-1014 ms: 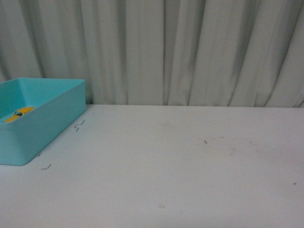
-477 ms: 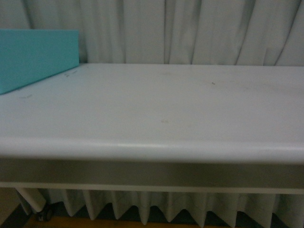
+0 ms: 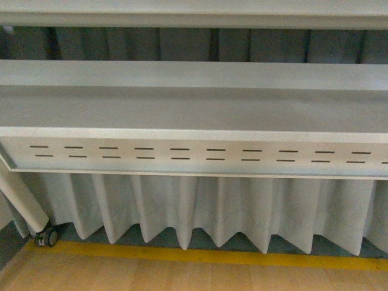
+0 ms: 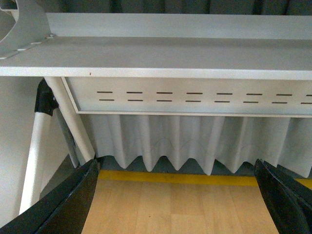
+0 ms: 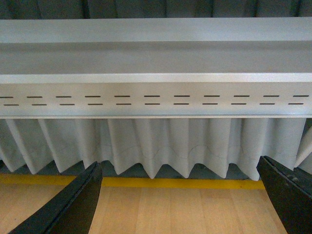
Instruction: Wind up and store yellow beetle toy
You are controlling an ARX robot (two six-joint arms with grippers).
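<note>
No sign of the yellow beetle toy in any view right now, so I can't say from this whether it's been wound up or stored. All three cameras sit below the table, looking at its slotted metal apron (image 3: pixel 194 154), the pleated curtain (image 3: pixel 200 209) and the yellow floor stripe (image 3: pixel 200 256). Left gripper (image 4: pixel 175 195) and right gripper (image 5: pixel 180 195) both hang spread wide, holding nothing.

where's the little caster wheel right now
The caster wheel sits low at the far left of the front view, at the foot of a slanted white table leg, beside the curtain hem and just above the yellow floor stripe.
</note>
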